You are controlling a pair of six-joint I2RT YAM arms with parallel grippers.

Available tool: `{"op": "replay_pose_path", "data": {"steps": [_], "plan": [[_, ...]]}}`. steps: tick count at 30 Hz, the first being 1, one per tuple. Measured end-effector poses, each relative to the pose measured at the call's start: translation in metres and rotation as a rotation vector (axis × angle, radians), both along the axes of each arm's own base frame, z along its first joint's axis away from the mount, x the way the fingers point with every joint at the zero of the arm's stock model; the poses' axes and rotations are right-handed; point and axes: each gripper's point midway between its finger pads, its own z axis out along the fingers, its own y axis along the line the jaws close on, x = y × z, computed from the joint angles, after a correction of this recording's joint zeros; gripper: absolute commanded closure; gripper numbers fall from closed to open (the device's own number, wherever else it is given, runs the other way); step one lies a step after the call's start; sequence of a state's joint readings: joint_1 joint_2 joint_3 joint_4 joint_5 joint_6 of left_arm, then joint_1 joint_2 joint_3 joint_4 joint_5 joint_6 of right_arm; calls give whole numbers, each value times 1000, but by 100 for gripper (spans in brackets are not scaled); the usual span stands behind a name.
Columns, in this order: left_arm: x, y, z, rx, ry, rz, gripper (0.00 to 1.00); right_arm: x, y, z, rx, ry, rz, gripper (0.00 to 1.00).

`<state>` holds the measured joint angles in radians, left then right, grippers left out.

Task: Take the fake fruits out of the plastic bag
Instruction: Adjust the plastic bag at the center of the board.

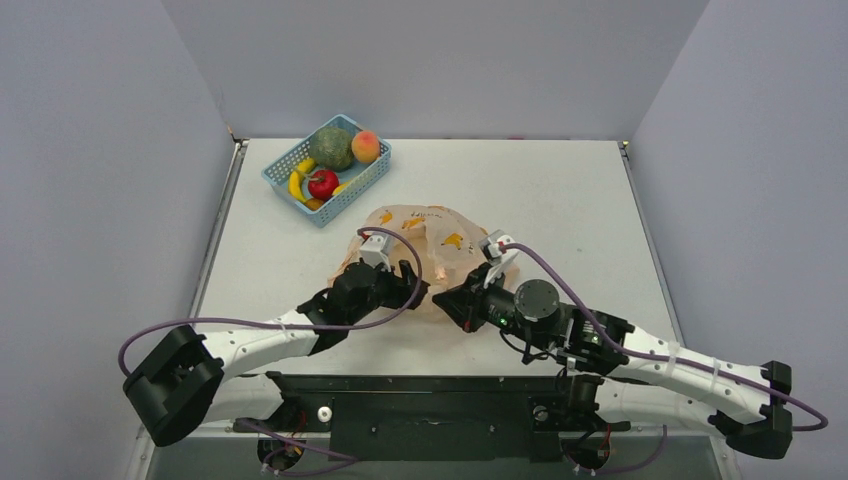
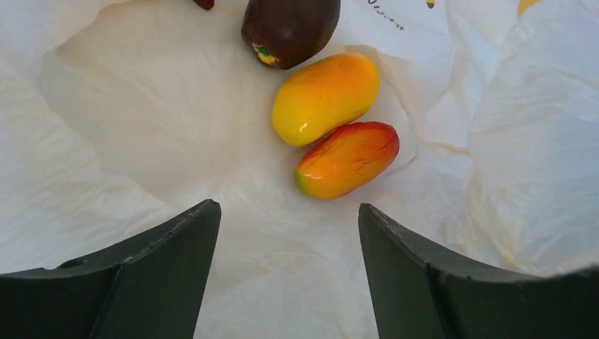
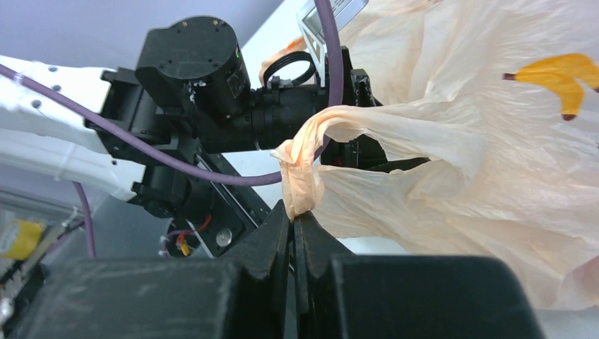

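The plastic bag (image 1: 440, 245), pale orange with banana prints, lies mid-table. My left gripper (image 1: 408, 288) is open, its fingers inside the bag's mouth. In the left wrist view a yellow-orange fruit (image 2: 325, 97), an orange-red fruit (image 2: 347, 159) and a dark maroon fruit (image 2: 289, 28) lie on the bag's floor (image 2: 141, 141) beyond my open left gripper (image 2: 289, 219), none between the jaws. My right gripper (image 1: 460, 298) is shut on a twisted loop handle (image 3: 302, 180) of the bag (image 3: 480, 176), right beside my left wrist.
A blue mesh basket (image 1: 281, 172) at the back left holds a rough green ball (image 1: 331, 148), a peach-coloured fruit (image 1: 366, 146), a red apple (image 1: 322, 183) and a banana (image 1: 295, 187). The left arm's wrist (image 3: 212, 78) is close in front of my right gripper.
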<state>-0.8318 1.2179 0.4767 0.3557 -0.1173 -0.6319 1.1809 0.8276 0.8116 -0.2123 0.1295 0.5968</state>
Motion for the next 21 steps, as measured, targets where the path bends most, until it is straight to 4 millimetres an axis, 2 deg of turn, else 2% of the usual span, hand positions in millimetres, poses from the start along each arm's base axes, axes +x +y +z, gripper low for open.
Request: {"op": "replay_pose_path", "data": {"steps": [3,6,8,12,15,17,18,19,20,21], "plan": [[-5,-7,-9,10,18,-23,31,-6,-27,-9,29,30,-47,100],[-15,-23,-23,41,47,-76,31,-10,-55,-31,31,104,-123,100],[-21,-41,-28,61,58,-119,31,-16,-77,-52,35,181,-183,100],[-27,-73,-29,60,49,-181,32,-26,-103,-88,18,307,-257,100],[-31,-86,-36,53,54,-200,31,-32,-123,-103,23,381,-320,100],[-34,-90,-44,56,66,-203,31,-33,-134,-107,39,410,-360,89],[-36,-91,-47,61,71,-203,30,-33,-140,-109,47,421,-383,75],[-37,-92,-50,67,74,-203,30,-33,-145,-111,51,426,-405,68],[-38,-92,-51,70,74,-203,30,-32,-150,-112,48,427,-424,56],[-38,-93,-51,71,73,-203,30,-31,-154,-112,42,422,-439,50]]}}
